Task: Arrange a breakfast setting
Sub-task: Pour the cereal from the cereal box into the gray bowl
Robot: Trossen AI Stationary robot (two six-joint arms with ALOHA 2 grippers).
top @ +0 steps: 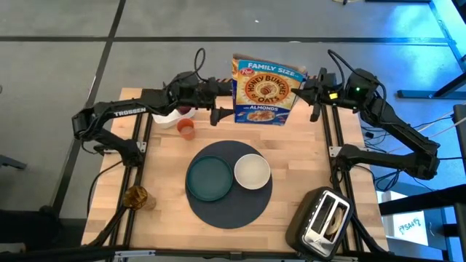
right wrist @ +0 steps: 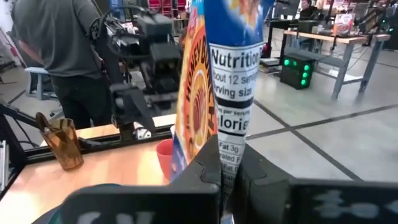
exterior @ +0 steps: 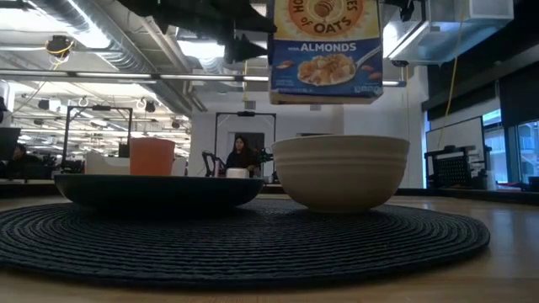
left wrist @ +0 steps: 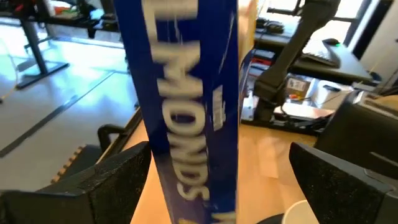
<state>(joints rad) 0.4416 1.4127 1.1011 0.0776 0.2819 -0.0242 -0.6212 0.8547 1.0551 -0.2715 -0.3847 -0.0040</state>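
A blue Honey Bunches of Oats cereal box (top: 263,91) hangs upright above the table's far middle, between my grippers. My right gripper (top: 314,91) is shut on its right side. My left gripper (top: 220,100) is open, one finger on each side of the box's left narrow side (left wrist: 186,124). I cannot tell whether it touches the box. Nearer lies the round navy mat (top: 229,207) with the teal plate (top: 210,178) and the white bowl (top: 252,172) on it. The orange cup (top: 186,129) stands at the far left. The bagel shows in the toaster's slot; the cutlery does not show. My right gripper pinches the box's right narrow side panel (right wrist: 229,134), the one with the nutrition print, between its two fingers (right wrist: 202,177). The fingers come level from the table's right. The box hangs upright, its bottom edge (exterior: 324,99) clear of the table and higher than the bowl.
A small white dish (top: 166,118) with something red beside it sits behind the orange cup. An amber glass (top: 136,196) stands at the left edge. A black toaster (top: 324,218) stands at the near right. A person (right wrist: 56,37) stands beyond the table.
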